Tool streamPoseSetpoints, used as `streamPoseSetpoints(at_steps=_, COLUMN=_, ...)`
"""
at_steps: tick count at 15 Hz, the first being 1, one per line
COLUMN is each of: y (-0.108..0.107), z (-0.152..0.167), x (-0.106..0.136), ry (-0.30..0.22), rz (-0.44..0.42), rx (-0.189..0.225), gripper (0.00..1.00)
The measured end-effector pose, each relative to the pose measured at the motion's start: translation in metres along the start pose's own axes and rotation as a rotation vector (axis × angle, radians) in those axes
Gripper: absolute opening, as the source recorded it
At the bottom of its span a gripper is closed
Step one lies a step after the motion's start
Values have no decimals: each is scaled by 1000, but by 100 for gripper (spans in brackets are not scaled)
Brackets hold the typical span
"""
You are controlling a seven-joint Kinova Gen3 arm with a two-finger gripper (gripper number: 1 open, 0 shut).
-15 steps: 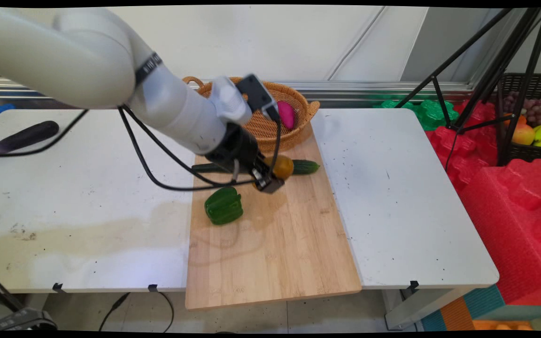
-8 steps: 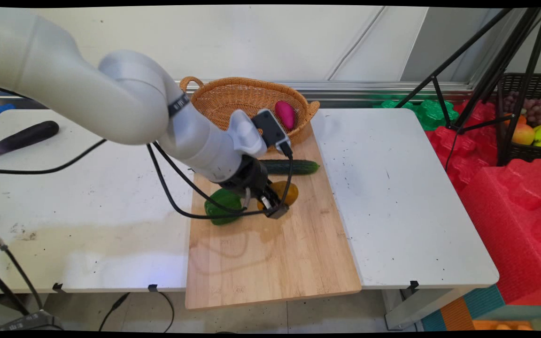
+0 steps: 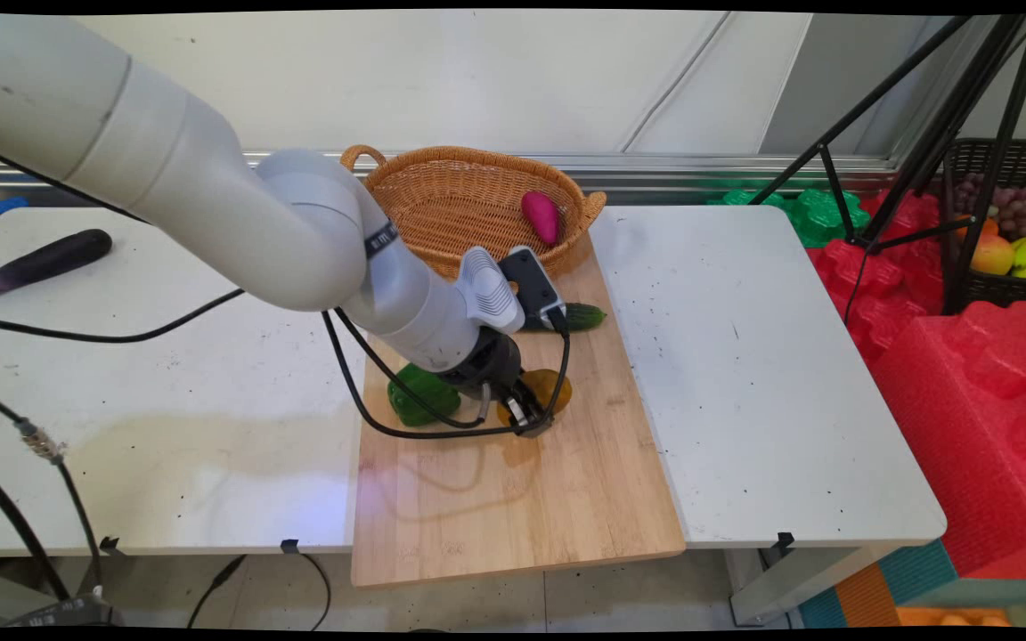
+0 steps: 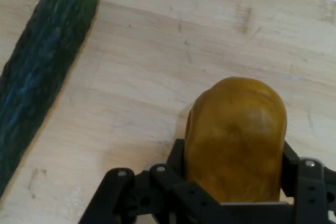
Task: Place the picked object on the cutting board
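One yellow-brown mango [image 4: 235,139] sits clamped between the jaws of the gripper [image 3: 526,414], low over the cutting board [image 3: 522,499]. A green pepper [image 3: 422,395] lies at nine o'clock, a cucumber [image 4: 39,72] at twelve, the basket [image 3: 468,200] beyond on the counter [image 3: 745,374].

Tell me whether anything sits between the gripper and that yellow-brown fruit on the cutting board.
Nothing visible does. The gripper is shut on the yellow-brown fruit, one finger on each side, over the cutting board. The cucumber and green pepper lie apart from it.
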Motion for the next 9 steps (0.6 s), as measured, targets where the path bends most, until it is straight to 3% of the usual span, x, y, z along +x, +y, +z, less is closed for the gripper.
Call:
streamPoseSetpoints(at_steps=6, y=0, z=12, x=-1, ry=-5, rz=9, rx=-9, gripper=0)
streamPoseSetpoints(at_steps=7, y=0, z=13, x=-1, ry=-6, rz=11, rx=-10, gripper=100)
streamPoseSetpoints(at_steps=9, y=0, z=15, x=0, ry=-4, rz=15, rx=-12, gripper=100)
